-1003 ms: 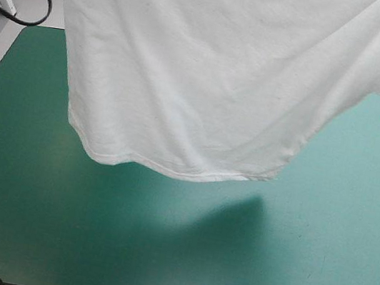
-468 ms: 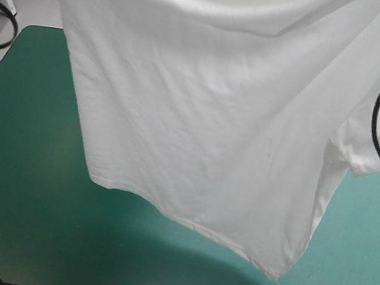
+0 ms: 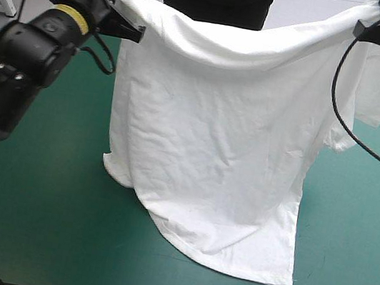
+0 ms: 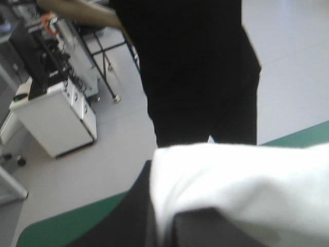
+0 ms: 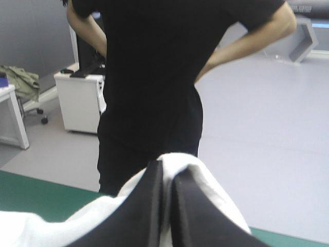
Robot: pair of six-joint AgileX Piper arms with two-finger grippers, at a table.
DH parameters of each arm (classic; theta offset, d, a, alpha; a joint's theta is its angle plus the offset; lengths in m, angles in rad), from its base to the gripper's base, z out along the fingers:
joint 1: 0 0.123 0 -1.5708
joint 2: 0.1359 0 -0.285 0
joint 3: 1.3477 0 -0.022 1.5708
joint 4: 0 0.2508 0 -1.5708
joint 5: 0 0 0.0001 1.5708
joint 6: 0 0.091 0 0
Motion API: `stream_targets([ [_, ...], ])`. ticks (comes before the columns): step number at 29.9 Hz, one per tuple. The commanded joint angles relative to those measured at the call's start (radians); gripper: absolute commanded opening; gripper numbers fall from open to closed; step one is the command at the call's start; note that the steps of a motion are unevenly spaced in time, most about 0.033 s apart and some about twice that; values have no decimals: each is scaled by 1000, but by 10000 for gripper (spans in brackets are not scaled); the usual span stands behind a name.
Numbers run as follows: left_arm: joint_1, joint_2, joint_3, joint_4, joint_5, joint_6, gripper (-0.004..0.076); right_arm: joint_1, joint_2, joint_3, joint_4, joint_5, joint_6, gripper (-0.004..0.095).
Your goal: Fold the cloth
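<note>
Clamping one top corner of the white short-sleeved T-shirt (image 3: 212, 139), your left gripper (image 3: 137, 31) is holding it up; your right gripper (image 5: 165, 170) is pinching the other corner. The shirt is draping down onto the teal-green table cover (image 3: 38, 191), its hem lying toward the near edge.

LIGHT: bright, even, from overhead | SHADOW: soft and faint on the table (image 3: 32, 182), beside the T-shirt (image 3: 210, 153) on its left and along its hem toward the near edge; grey in the cloth's folds | GLARE: T-shirt washed to flat white in left wrist view; pale floor (image 5: 267, 118) bright beyond the far edge
</note>
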Motion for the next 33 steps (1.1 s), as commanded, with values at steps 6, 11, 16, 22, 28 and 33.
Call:
stream_targets([
  [6, 103, 220, -13, 74, -180, -119, -9, 0, 158, -8, 11, -82, 17, -17],
  [11, 158, 337, -26, 70, -289, -189, -9, 0, 278, -8, 13, -100, 23, -17],
  [16, 202, 435, -30, 43, -356, -238, -9, 0, 392, -8, 15, -98, 47, -17],
  [22, 221, 533, -30, 32, -403, -236, -9, 0, 517, -8, 18, -122, 47, -17],
  [28, 226, 605, -30, 20, -511, -236, -5, 0, 592, -8, 9, -133, 52, -13],
  [33, 231, 641, -30, -118, -456, -231, 270, 0, 620, -8, -21, -90, 90, 289],
])
